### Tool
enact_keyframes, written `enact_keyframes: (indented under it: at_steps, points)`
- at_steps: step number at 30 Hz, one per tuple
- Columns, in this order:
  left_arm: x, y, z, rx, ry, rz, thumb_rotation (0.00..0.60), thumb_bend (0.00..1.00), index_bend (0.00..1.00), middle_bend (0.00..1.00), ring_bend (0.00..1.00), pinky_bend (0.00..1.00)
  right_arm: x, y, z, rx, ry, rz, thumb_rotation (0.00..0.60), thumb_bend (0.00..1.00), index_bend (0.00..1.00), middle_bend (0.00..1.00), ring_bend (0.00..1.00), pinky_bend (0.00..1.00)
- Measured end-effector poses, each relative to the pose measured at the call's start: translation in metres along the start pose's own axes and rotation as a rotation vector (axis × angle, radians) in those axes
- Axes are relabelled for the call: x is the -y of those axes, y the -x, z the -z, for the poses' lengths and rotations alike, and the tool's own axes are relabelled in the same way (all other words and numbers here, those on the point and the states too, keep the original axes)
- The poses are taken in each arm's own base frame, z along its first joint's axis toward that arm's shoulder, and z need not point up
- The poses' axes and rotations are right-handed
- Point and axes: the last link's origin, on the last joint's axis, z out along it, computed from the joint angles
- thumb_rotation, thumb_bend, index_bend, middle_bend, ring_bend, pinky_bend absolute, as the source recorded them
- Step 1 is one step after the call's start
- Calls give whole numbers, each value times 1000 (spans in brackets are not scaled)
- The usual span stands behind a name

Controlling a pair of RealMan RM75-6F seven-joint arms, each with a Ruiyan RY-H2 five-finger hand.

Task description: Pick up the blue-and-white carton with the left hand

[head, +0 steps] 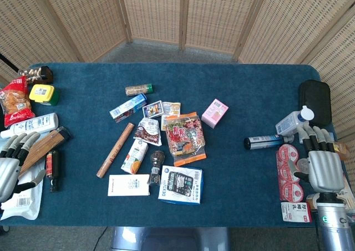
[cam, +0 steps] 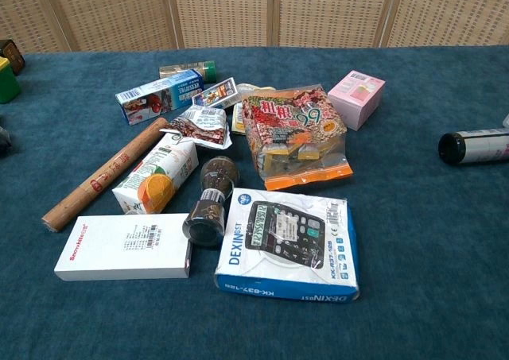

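Note:
The blue-and-white carton (head: 127, 107) (cam: 159, 96) lies on its side in the middle of the blue table, at the far left of the central cluster, with red print at one end. My left hand (head: 14, 162) hovers at the table's left edge, far to the left of the carton and nearer the front, fingers spread and holding nothing. At the right edge my right hand (head: 323, 162) is likewise spread and empty. The chest view shows neither hand.
Around the carton lie a small jar (head: 138, 89), a wooden rolling pin (head: 115, 149), a juice carton (cam: 155, 173), snack bags (head: 184, 136), a pink box (head: 214, 112) and a calculator box (cam: 290, 245). Bottles and packets (head: 30, 123) sit near the left hand.

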Motion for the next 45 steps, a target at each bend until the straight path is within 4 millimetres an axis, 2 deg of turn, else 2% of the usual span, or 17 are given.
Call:
enact_keyframes:
  at_steps: [10,16,22,31,38,45]
  points:
    - [-1,3,-2,30,-14,-24,600,371,0,0,0,0,-2,7,5,32,-1,-37,586,320,0,51,0,0]
    - [-5,1,-23,59,-34,-31,600,369,0,0,0,0,-3,9,9,41,-5,-44,588,320,0,51,0,0]
    - [-12,3,-60,82,-55,-17,600,369,0,0,0,0,-5,8,10,46,-1,-45,586,319,0,51,0,0]
    - [-27,20,-122,131,-84,-10,600,370,0,0,0,0,-13,7,11,51,23,-43,588,320,0,51,0,0]
    - [-43,51,-175,184,-97,15,600,369,0,0,0,0,-19,5,14,49,47,-40,584,318,0,51,0,0]
    - [-66,84,-216,240,-99,46,600,369,0,0,0,0,-27,-1,18,40,78,-31,589,318,0,51,0,0]
